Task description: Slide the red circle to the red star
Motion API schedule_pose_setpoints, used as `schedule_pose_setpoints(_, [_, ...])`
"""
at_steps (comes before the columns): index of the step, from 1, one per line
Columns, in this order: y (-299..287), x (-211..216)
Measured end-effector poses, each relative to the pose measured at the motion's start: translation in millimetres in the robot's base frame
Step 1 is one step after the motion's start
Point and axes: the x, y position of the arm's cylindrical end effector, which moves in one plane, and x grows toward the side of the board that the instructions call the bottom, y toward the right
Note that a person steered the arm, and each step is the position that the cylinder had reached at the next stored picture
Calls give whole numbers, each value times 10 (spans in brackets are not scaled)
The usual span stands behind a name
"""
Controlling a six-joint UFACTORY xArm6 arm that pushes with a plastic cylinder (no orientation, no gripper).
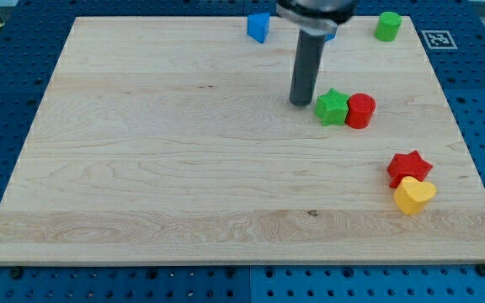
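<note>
The red circle [361, 110] lies at the board's upper right, touching the right side of a green star [332, 107]. The red star [409, 167] lies lower right, with a yellow heart [413, 195] touching it just below. My tip [300, 103] rests on the board just left of the green star, a small gap from it, with the green star between the tip and the red circle.
A blue block [259, 27] sits near the top edge, another blue block [330, 35] shows partly behind the rod. A green block [387, 26] stands at the top right. The wooden board [141, 168] lies on a blue perforated table.
</note>
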Motion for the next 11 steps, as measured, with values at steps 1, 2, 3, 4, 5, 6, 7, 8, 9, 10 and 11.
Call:
schedule_pose_setpoints(1, [226, -105])
schedule_pose_setpoints(2, [498, 45])
schedule_pose_setpoints(3, [944, 277])
schedule_pose_setpoints(4, [1292, 420])
schedule_pose_setpoints(5, [1402, 455])
schedule_pose_setpoints(6, [1402, 157])
schedule_pose_setpoints(7, [1328, -12])
schedule_pose_setpoints(8, [1214, 90])
schedule_pose_setpoints(9, [1042, 256])
schedule_pose_setpoints(10, [881, 302])
schedule_pose_setpoints(11, [818, 395])
